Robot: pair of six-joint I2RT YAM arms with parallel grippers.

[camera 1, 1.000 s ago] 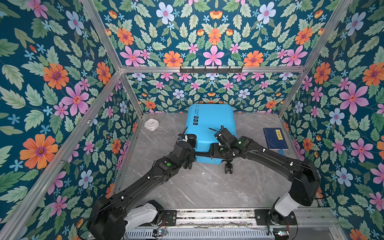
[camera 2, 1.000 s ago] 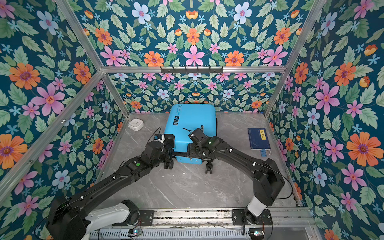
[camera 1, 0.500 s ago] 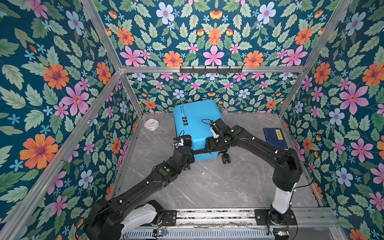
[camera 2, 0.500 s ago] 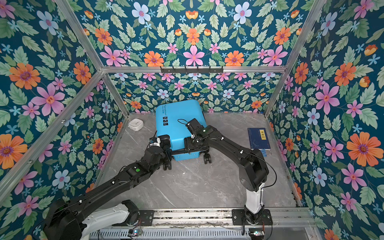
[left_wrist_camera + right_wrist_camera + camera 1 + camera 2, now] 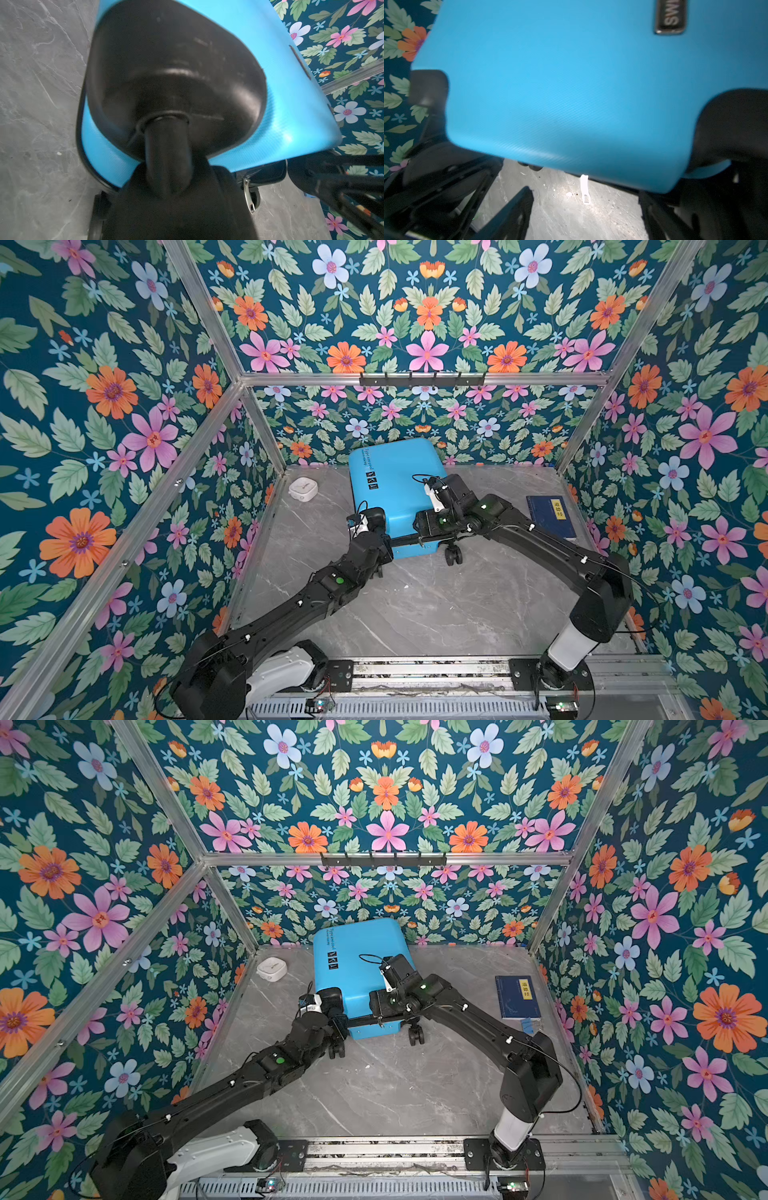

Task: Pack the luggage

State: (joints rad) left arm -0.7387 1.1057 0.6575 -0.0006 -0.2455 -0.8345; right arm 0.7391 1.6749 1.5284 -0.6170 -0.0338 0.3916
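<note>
1. In both top views you see the luggage [image 5: 395, 485] resting on the grey table [image 5: 436, 605]. Its far end is by the back wall and its caster wheels [image 5: 453, 556] point toward the arm bases. Your left gripper [image 5: 384, 542] sits at the near left corner, and your right gripper [image 5: 415, 533] is on the near right part of the shell. A dark-blue book [image 5: 517, 996] lies well apart on the right. A small white box [image 5: 272, 968] sits near the left wall.
2. In the left wrist view the luggage [image 5: 270, 72] shows its black wheel housing [image 5: 176, 62] close up. A black stem [image 5: 167, 158] runs from the housing into the dark bulk of your hand. No fingers stand out, so you cannot tell whether that hand is apart or clamped. A metal zip pull [image 5: 248, 193] hangs at the seam.
3. In the right wrist view the blue luggage [image 5: 571, 83], with its dark badge [image 5: 670, 18], lies beyond your fingertips [image 5: 427, 91]. They stand wide, one on each side, not clamped on the shell. A white zip pull [image 5: 584, 191] hangs below the shell's edge, over the table [image 5: 560, 218].
</note>
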